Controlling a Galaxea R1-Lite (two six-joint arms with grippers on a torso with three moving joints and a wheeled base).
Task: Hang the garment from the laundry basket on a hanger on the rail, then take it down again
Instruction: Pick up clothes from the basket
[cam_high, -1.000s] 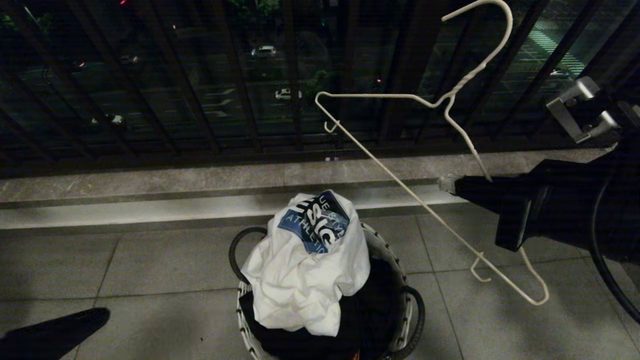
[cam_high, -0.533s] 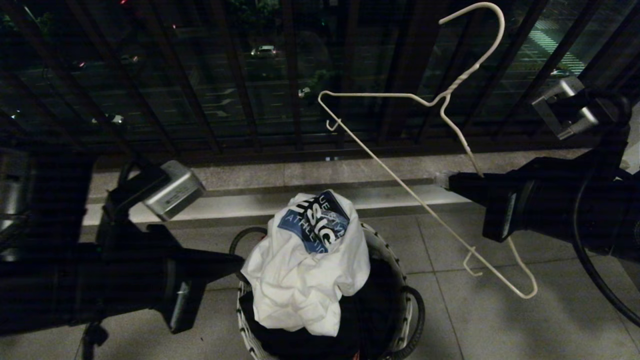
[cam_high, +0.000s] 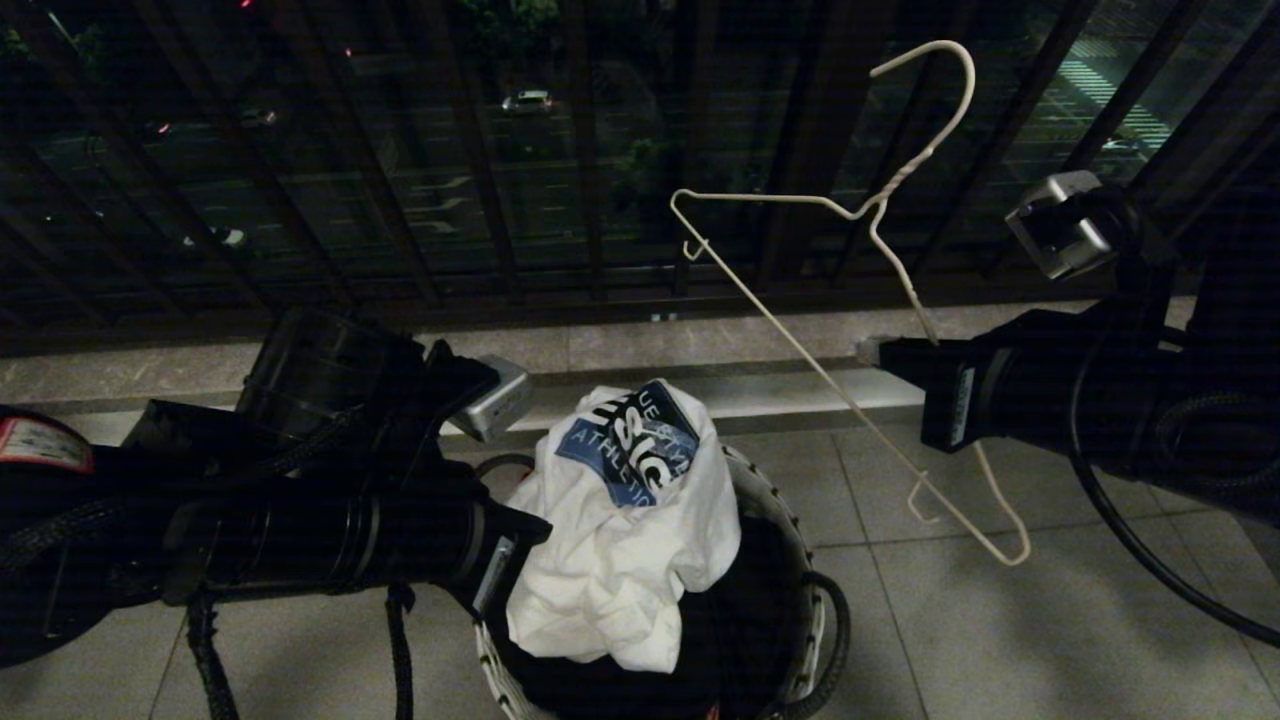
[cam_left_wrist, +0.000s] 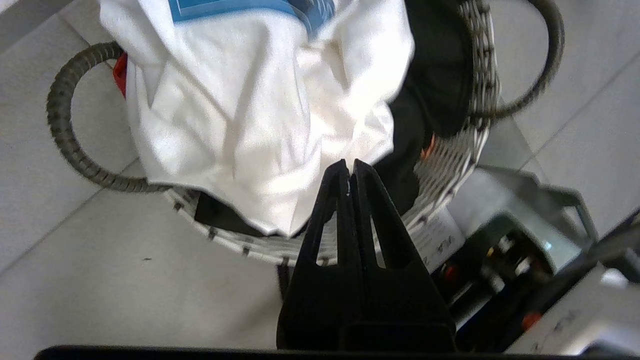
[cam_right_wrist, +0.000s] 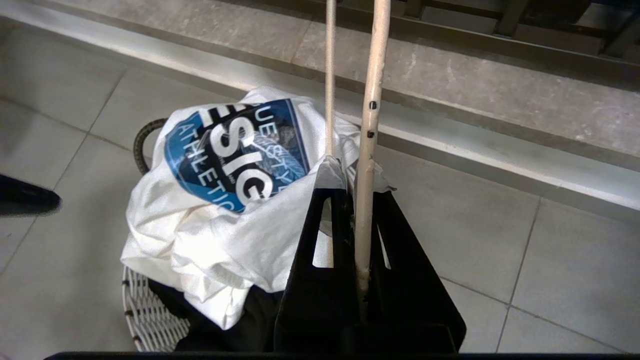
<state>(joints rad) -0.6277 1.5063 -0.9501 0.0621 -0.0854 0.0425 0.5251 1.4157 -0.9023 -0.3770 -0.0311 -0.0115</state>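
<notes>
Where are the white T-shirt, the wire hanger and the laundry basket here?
T-shirt (cam_high: 620, 560): head view, on its crumpled white cloth.
Wire hanger (cam_high: 800, 345): head view, on its long straight bar.
Laundry basket (cam_high: 808, 640): head view, on its woven rim.

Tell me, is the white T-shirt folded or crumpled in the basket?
Crumpled. The T-shirt sits bunched atop the laundry basket, spilling over its rim, shield graphic creased.

Left arm: you have it reaching in from the left, forearm roughly level.
Left gripper (cam_left_wrist: 349, 167): your fingers are pressed together, tips touching, nothing between them.
Right arm: you have it stretched in from the right, forearm level, pointing left.
Right gripper (cam_right_wrist: 352, 172): your fingers are clamped on the wire hanger (cam_high: 800, 330), carrying it tilted in the air.
</notes>
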